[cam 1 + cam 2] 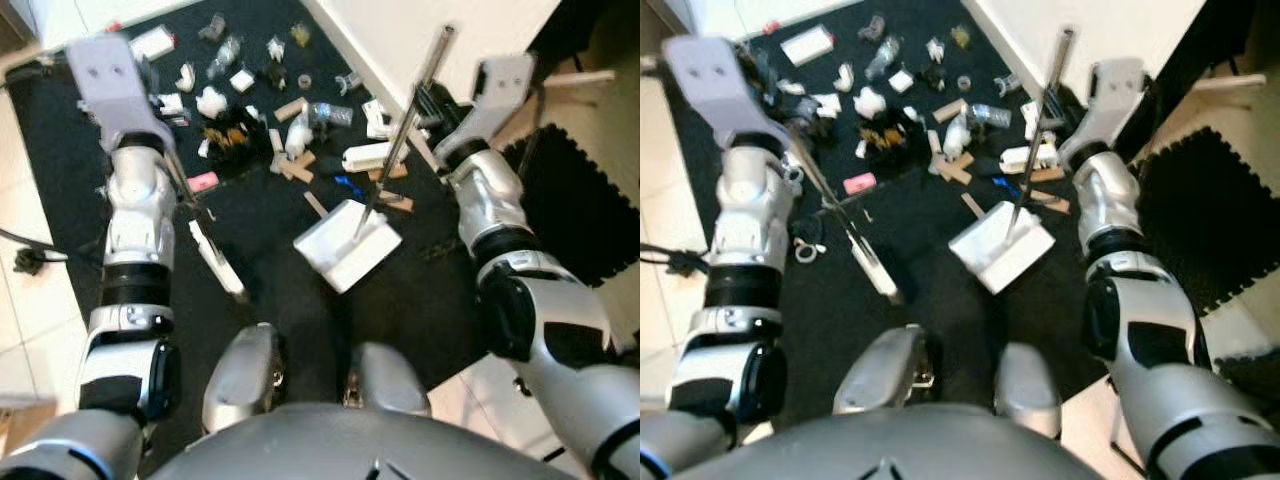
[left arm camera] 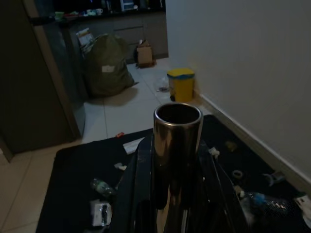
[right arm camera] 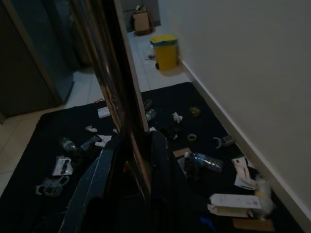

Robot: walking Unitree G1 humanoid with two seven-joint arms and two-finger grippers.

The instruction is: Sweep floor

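- The right hand (image 1: 432, 100) is raised near the white wall (image 1: 440, 30) and grips the metal dustpan handle (image 1: 405, 125); the right wrist view shows its two black fingers (image 3: 104, 165) closed around that shiny pole.
- The white dustpan (image 1: 345, 243) rests on the black mat (image 1: 260, 260) in front of the robot, with its handle leaning up and away toward the right hand.
- The left hand (image 2: 175, 194) is closed on the broom handle (image 2: 177, 131), a metal tube whose open top end stands up between the fingers in the left wrist view.
- From the head camera, the thin broom handle runs down past the left forearm to the white broom head (image 1: 218, 262), which lies on the mat just left of the dustpan and apart from it.
- Litter is scattered over the far part of the mat: crumpled white paper (image 1: 211, 102), a clear plastic bottle (image 1: 328, 113), wooden blocks (image 1: 297, 165), a pink eraser-like piece (image 1: 203, 181), a white carton (image 1: 152, 43) and a blue scrap (image 1: 348, 186).
- Most of the litter lies beyond the dustpan; a few wooden pieces (image 1: 398, 203) sit just beside its far edge.
- A black foam mat (image 1: 575, 200) lies on the floor to the robot's right.
- Farther down the room, in the wrist views, a yellow bin (image 2: 181, 83) stands by the wall, with a large green bag (image 2: 107, 65) and a cardboard box (image 2: 144, 53) near it.
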